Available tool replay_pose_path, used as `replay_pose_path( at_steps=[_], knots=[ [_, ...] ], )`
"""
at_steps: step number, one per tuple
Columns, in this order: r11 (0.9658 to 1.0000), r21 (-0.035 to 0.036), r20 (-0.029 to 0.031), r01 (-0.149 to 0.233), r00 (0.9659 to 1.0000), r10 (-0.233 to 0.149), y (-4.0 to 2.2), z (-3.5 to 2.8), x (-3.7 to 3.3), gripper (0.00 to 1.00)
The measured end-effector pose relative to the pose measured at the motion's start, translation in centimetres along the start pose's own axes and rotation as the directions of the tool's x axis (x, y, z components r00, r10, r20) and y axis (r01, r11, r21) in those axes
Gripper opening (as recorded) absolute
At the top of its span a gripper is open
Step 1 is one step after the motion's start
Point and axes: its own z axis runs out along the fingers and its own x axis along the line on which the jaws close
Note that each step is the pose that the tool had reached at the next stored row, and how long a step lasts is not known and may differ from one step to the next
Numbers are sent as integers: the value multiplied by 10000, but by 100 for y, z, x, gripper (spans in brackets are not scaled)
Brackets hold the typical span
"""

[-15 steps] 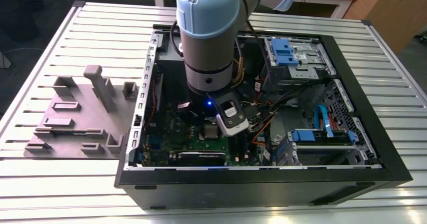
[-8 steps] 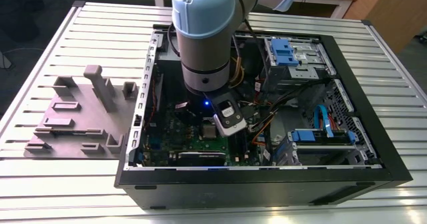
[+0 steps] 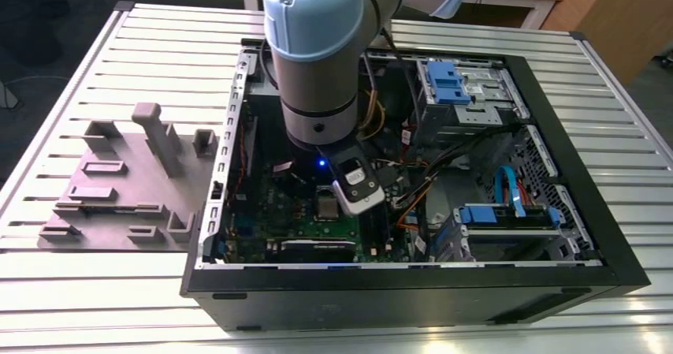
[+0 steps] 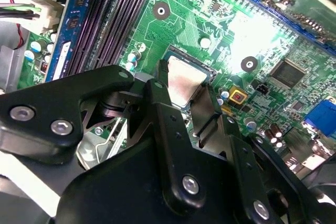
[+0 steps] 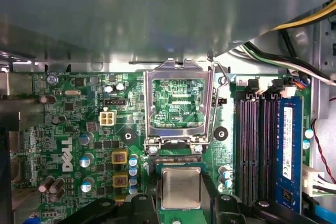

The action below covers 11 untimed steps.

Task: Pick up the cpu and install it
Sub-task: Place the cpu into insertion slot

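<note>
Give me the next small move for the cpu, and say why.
Probably ease straight down a little. The fingers grip the cpu squarely over the socket, whose frame is flipped open. Whether the cpu is already seated I cannot tell, so go gently.

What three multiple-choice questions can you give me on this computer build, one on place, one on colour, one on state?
1. Where is the cpu? A. on the table outside the case; B. on the green motherboard, at the claw's tip; C. on a drive bay.
2. The cpu's top is: A. black; B. blue; C. silvery.
3. The metal frame beside the cpu is: A. swung open; B. clamped over the cpu; C. missing.
Answers: B, both wrist views show it on the board; C, its top shines like bare metal; A, board shows through the frame.
</note>
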Motion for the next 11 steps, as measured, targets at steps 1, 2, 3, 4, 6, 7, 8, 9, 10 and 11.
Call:
replay_pose_path(
  at_steps=[1,2,3,4,6,7,8,9,10,11],
  knots=[
    [10000,-6,5,41,10000,-41,0,0,1,42],
    [10000,-14,14,71,10000,-71,-1,0,5,42],
    [10000,-20,24,79,10000,-79,-2,0,16,42],
    [10000,-20,32,85,10000,-85,-4,-1,26,42],
    [10000,-20,37,89,10000,-89,-8,-2,38,42],
    [10000,-22,38,90,10000,-90,-8,0,38,42],
    [10000,-22,39,91,10000,-91,-9,3,38,42],
    [10000,-23,39,91,10000,-91,-9,7,39,42],
    [10000,-22,38,92,10000,-91,-9,9,40,42],
    [10000,-20,37,92,10000,-92,-9,9,40,42]
  ],
)
